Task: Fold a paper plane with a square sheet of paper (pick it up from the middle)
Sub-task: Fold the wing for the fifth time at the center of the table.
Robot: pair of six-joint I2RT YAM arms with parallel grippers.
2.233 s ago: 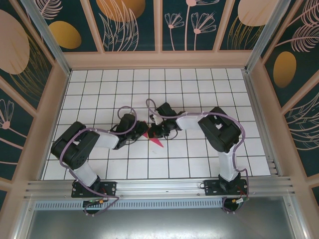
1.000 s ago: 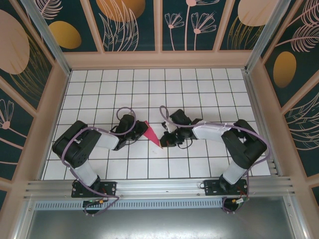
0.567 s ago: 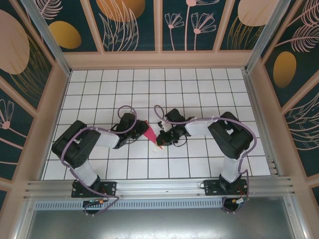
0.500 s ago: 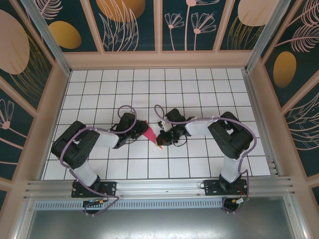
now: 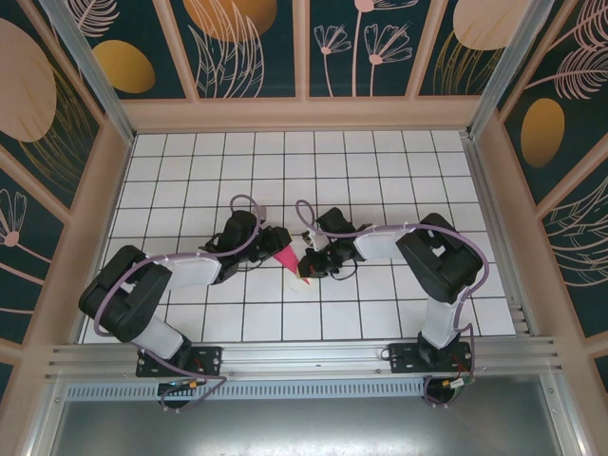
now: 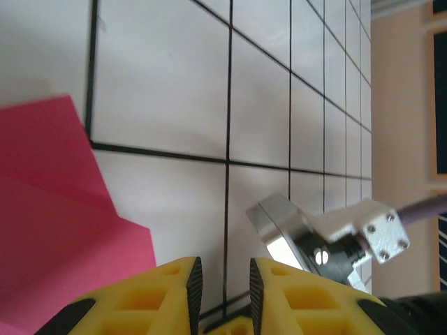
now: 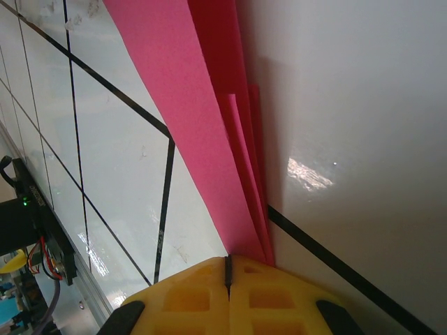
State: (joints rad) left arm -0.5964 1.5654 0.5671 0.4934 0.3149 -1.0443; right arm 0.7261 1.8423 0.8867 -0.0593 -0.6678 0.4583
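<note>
Plane (image 7: 192,98): one, pink, clamped at one end by the right gripper (image 7: 228,262). The left gripper (image 6: 225,271), just beside the plane, stands slightly parted.

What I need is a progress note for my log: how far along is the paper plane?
Done: the paper plane is already a narrow, pointed dart with stacked layers. In hand: the right gripper is shut where those layers run in, apparently pinching them. The left gripper stands slightly open beside the paper, gripping nothing. Left: probably a last crease or flap adjustment, then letting go.
</note>
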